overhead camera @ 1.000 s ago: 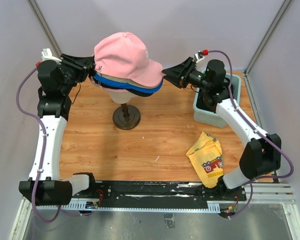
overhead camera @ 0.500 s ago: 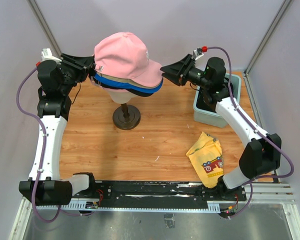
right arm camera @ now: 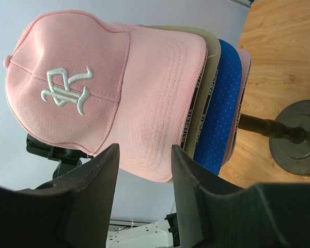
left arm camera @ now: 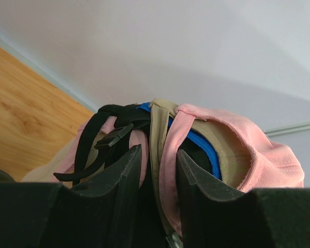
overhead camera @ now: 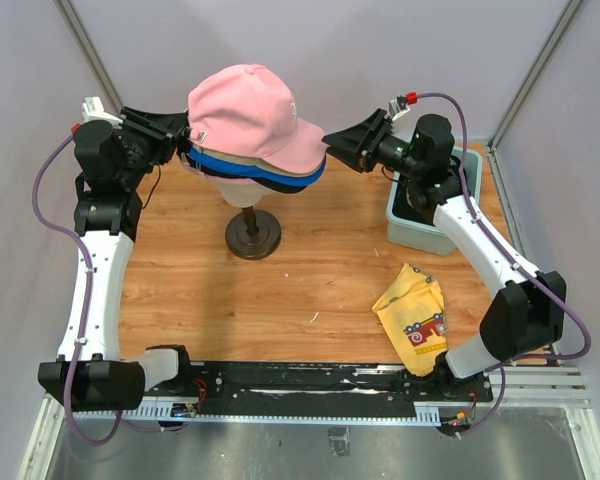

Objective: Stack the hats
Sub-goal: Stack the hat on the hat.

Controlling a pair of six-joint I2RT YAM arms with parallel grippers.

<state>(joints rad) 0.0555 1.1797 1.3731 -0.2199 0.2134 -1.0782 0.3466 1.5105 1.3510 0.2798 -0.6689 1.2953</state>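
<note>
pink cotton twill, soft and light, stiff only in the brim point(right arm camera: 160, 103): the pink cap point(overhead camera: 250, 110) tops the caps point(overhead camera: 270, 172) stacked on the head point(overhead camera: 242, 192), far and left of centre; blue cap point(right arm camera: 222, 103), tan and black ones lie under it; best held by brim or back straps point(left arm camera: 163, 144); left gripper point(left arm camera: 157, 165) straddles those straps, pinching or not i cannot tell; right gripper point(right arm camera: 144, 150) stands open at the brim edge; white stitched logo point(right arm camera: 67, 90), interlaced letters i cannot read; edge tape point(right arm camera: 199, 98) print too small.

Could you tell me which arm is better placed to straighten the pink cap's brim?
Right, probably: the right end effector, open, faces the brim; the left end effector is at rear straps.
</note>
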